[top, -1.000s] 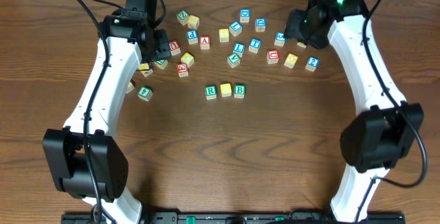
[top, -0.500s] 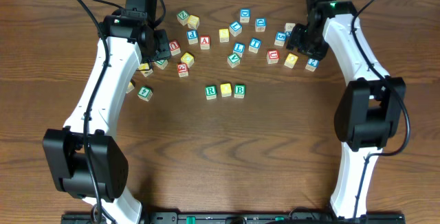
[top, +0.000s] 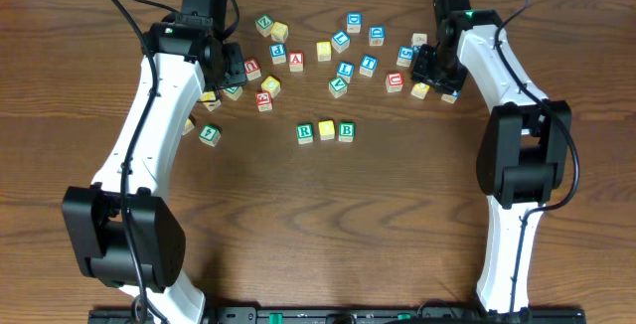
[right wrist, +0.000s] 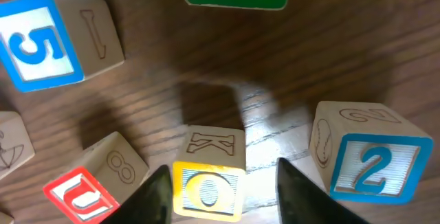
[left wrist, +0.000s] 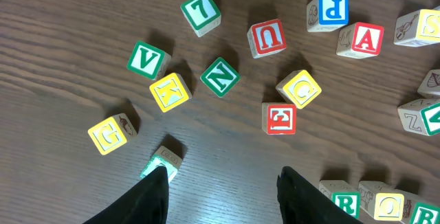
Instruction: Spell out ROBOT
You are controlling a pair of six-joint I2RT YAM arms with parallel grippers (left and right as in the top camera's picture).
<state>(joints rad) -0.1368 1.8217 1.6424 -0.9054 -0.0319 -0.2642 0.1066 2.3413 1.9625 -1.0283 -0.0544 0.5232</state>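
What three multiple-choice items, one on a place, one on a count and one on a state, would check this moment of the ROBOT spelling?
1. Where is the yellow O cube in the right wrist view?
A. between the fingers of the right gripper
B. stacked on another cube
C. off the table

2. How many cubes form the middle row that starts with the R cube?
A. two
B. three
C. five

3. How is the left gripper?
A. shut on a cube
B. open, with nothing between its fingers
C. out of view

Key:
1 A: a finger stands on each side of it.
2 B: the R cube, a yellow cube and the B cube.
3 B: only bare table shows between its fingers.
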